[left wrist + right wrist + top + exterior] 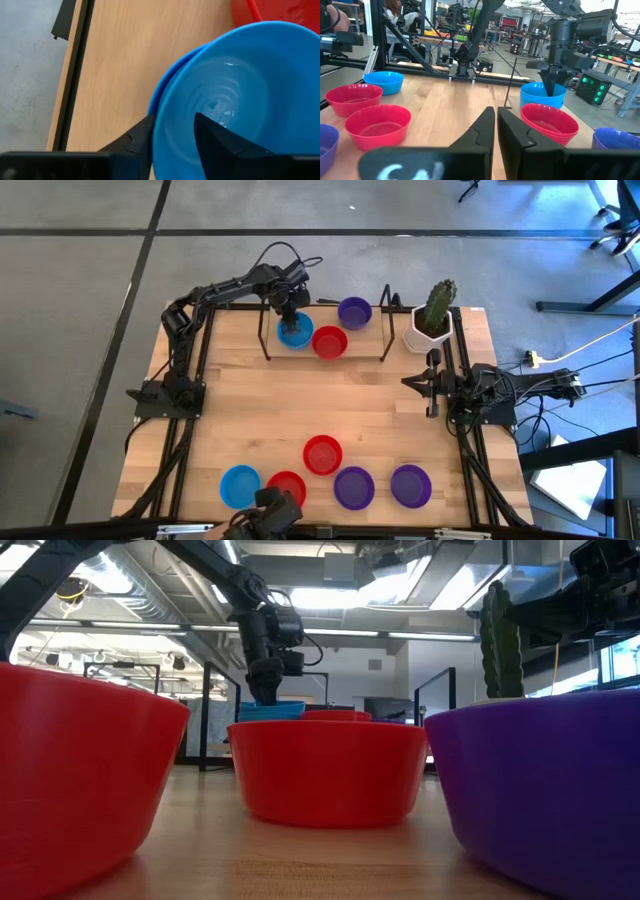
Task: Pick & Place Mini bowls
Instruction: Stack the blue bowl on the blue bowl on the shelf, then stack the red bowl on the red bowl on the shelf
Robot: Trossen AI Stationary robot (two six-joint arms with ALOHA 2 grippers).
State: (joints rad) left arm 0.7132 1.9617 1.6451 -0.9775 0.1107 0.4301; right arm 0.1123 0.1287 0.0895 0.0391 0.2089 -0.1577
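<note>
Pale wood bench (390,405) on grey floor; beyond, an open workshop with ceiling ducts, desks and a seated person (400,15). At the far edge, a thin black frame (325,355), and a white cactus pot (432,332) near the right corner. Inside the frame: blue stacked bowls (294,333), red bowl (329,341) just beside, purple bowl (354,311) behind. Near edge: blue bowl (240,484), two red bowls (322,454), two purple bowls (353,487), filling the low view. Left gripper (172,132) over the blue stack, fingers (217,137) apart astride the top bowl's rim, one inside, one outside. Right gripper (496,125) parked by the bench's right side, fingers together, empty.
</note>
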